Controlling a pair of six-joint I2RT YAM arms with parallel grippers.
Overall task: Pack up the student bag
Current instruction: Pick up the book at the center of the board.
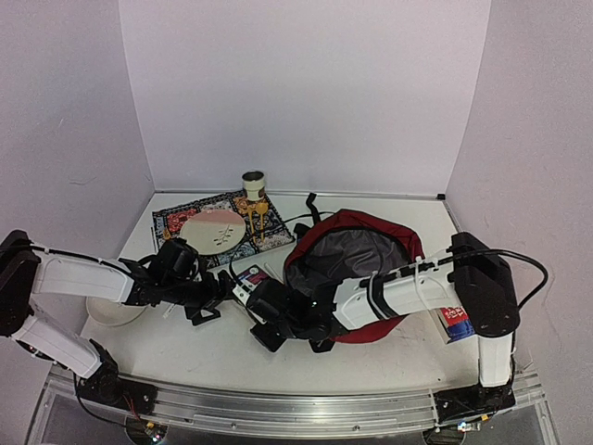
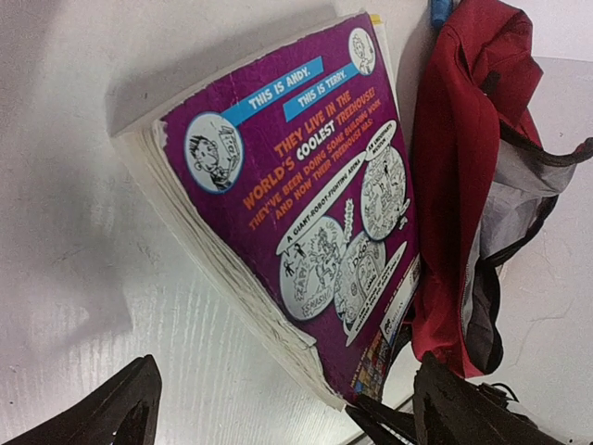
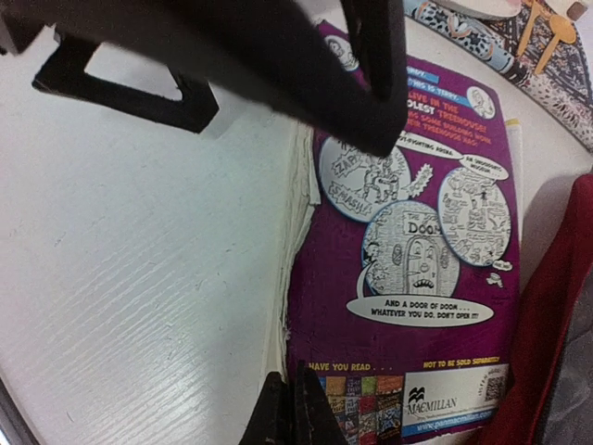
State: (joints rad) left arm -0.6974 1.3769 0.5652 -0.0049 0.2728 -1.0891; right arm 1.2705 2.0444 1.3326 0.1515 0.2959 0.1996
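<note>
The student bag (image 1: 400,234), dark red with a grey lining, lies open at centre right; its red side (image 2: 463,167) shows in the left wrist view. A thick purple paperback book (image 1: 252,276) (image 2: 306,213) (image 3: 408,278) lies on the table just left of the bag. My right gripper (image 1: 254,300) (image 3: 289,413) is shut, its tips touching the book's near corner by the page edge. I cannot tell whether the cover is pinched. My left gripper (image 1: 220,290) (image 2: 287,371) hangs open over the book's end, nothing between its fingers (image 2: 125,408).
A patterned mat (image 1: 181,218) at the back left carries a pink plate (image 1: 213,230), wooden utensils (image 1: 252,215) and a cup (image 1: 254,183). A white bowl (image 1: 116,311) sits at the left. A red and blue packet (image 1: 456,323) lies right of the bag.
</note>
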